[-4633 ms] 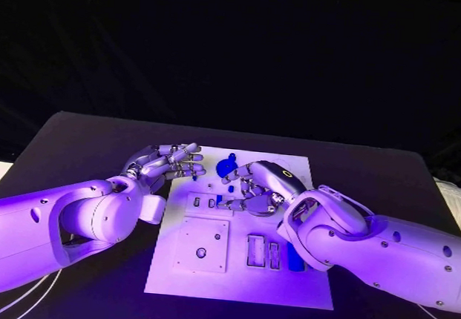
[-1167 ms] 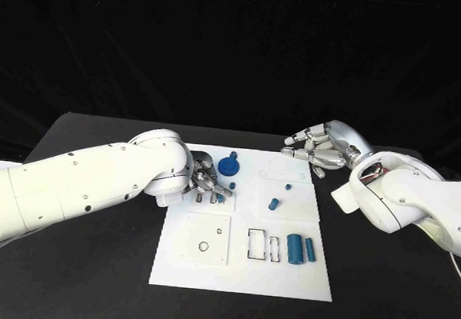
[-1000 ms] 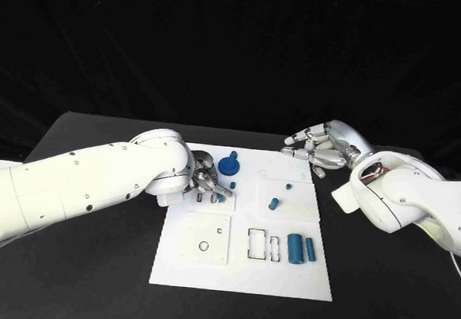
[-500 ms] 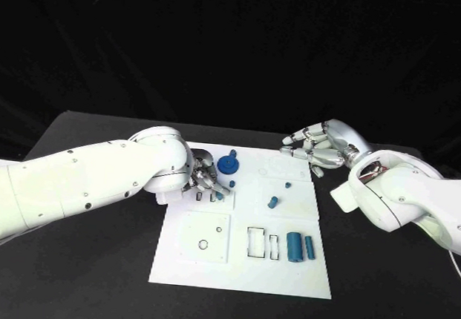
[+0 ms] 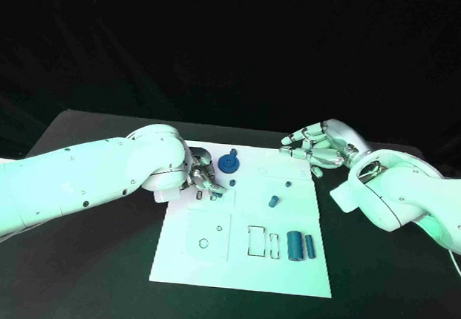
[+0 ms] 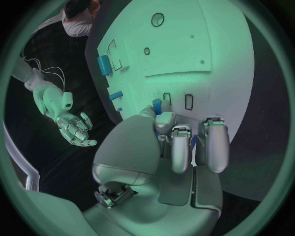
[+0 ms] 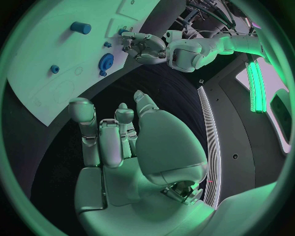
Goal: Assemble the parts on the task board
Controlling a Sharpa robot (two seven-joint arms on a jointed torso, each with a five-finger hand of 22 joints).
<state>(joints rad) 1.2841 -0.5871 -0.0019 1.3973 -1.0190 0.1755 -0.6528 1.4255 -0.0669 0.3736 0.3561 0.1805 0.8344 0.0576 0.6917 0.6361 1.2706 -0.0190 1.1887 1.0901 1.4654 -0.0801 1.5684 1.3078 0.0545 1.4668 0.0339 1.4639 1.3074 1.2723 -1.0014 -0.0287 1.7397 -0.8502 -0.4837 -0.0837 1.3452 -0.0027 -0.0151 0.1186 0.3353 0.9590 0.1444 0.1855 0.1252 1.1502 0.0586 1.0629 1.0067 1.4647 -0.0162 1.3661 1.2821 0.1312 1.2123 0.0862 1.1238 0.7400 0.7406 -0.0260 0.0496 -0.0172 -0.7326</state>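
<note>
Over the board's (image 5: 241, 272) far-left slots, the left hand (image 5: 204, 178) pinches a small blue part (image 6: 157, 104), held just beside the 2 slots (image 6: 188, 102). Right hand (image 5: 319, 148) hovers off the far-right corner, fingers spread, holding nothing, so the left is far nearer.

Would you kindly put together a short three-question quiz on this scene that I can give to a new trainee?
1. True or false: the right hand rests on the task board.
2. Which hand works at the small slots near the blue gear? A) left hand B) right hand C) neither
3. Fill in: the two blue cylinders lie side by side near the board's ____ edge, on the robot's right.

Key
1. False: it hovers open above the table by the board's far right corner, holding nothing.
2. A: its fingers curl down at the slots with a small blue part at the fingertips.
3. Right.
</note>
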